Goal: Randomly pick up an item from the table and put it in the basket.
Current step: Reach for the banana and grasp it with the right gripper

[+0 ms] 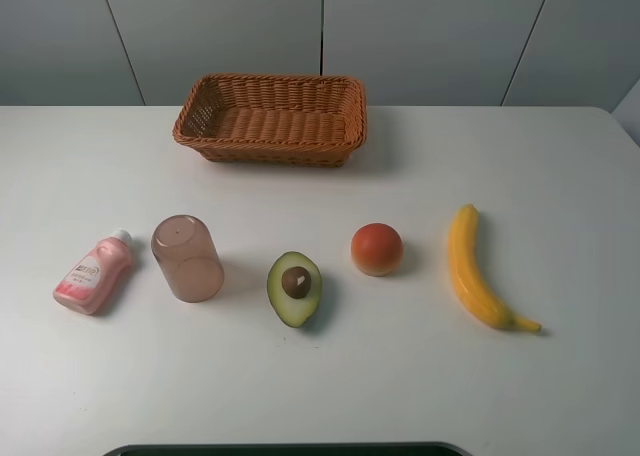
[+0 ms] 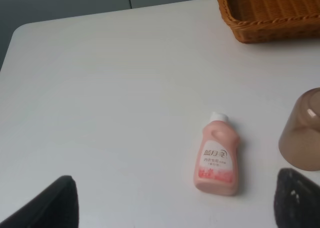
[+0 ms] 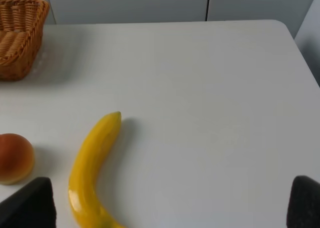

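The yellow banana point(image 1: 472, 270) lies on the white table point(image 1: 560, 176) at the right, stem tip toward the front. It also shows in the right wrist view point(image 3: 93, 168). The brown wicker basket point(image 1: 271, 118) stands empty at the back centre. My right gripper point(image 3: 167, 208) is open and empty; its fingertips point(image 3: 30, 203) stand wide apart, short of the banana. My left gripper point(image 2: 170, 208) is open and empty, short of a pink bottle point(image 2: 217, 158). Neither arm shows in the exterior high view.
A pink bottle point(image 1: 93, 273) lies at the front left. An upturned brownish translucent cup point(image 1: 187, 257) stands beside it. A halved green avocado point(image 1: 294, 287) and a round orange-red fruit point(image 1: 377, 248) lie in the middle. The basket's corner point(image 2: 270, 13) shows in the left wrist view.
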`<action>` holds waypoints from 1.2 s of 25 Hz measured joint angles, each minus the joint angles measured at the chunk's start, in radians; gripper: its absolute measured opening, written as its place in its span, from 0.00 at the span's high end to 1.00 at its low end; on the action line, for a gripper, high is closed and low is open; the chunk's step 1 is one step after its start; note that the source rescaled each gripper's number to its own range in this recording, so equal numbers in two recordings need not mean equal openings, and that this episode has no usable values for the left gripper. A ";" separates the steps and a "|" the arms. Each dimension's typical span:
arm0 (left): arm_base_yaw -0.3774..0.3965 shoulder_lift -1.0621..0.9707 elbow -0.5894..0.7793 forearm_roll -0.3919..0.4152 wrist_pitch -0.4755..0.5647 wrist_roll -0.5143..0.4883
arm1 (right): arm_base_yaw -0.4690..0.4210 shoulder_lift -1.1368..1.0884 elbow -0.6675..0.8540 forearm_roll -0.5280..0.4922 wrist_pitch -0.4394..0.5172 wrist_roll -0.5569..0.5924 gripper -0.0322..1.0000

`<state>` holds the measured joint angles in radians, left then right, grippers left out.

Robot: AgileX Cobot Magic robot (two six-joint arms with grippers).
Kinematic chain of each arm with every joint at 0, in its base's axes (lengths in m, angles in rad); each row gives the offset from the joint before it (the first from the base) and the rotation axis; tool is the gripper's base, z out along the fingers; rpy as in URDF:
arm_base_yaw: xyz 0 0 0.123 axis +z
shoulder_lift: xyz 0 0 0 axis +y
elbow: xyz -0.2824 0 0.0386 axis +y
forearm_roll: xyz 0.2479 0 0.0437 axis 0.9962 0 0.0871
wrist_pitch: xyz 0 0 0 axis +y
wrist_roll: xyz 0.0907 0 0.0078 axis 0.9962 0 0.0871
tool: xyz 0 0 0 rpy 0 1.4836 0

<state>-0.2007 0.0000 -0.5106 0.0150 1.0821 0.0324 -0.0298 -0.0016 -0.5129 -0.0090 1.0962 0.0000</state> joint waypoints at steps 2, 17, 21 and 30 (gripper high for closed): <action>0.000 0.000 0.000 0.000 0.000 0.000 | 0.000 0.000 0.000 0.000 0.000 0.000 0.00; 0.000 0.000 0.000 0.000 0.000 -0.002 | 0.000 0.459 -0.215 -0.004 0.051 -0.033 0.25; 0.000 0.000 0.000 0.000 0.000 -0.002 | 0.000 0.644 -0.267 -0.004 0.010 -0.077 0.13; 0.000 0.000 0.000 0.000 0.000 -0.002 | 0.017 1.030 -0.269 0.039 -0.094 -0.177 0.12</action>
<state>-0.2007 0.0000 -0.5106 0.0150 1.0821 0.0306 -0.0127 1.0279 -0.7824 0.0297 1.0025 -0.1772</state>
